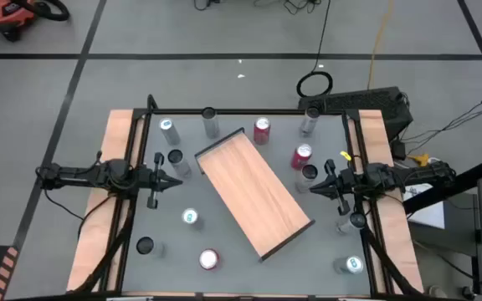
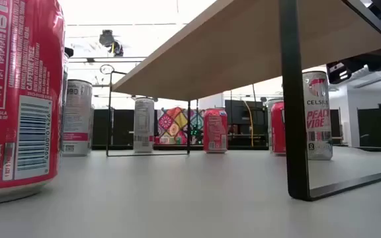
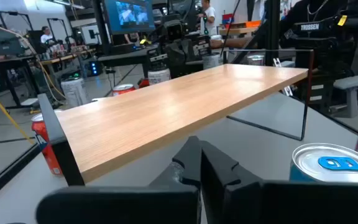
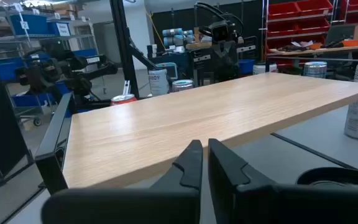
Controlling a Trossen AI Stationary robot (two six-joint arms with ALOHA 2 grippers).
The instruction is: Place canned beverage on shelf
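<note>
So the shelf (image 1: 253, 193) is sitting diagonally in the middle of the grey bench (image 1: 166, 267), wooden top totally bare, standing on thin black legs. Cans are scattered all around it: a red can (image 1: 262, 130) just off its far corner, another red can (image 1: 301, 155) near its right edge, a silver can with a blue tab (image 1: 190, 217) on its left side, and one more red can (image 1: 208, 259) toward the near edge. Left end effector (image 1: 174, 181) hangs at the left side, fingers pinched together, holding nothing. Right end effector (image 1: 315, 186) mirrors it on the right, also fully closed and empty, with a dark-topped can (image 1: 309, 173) just beside it.
</note>
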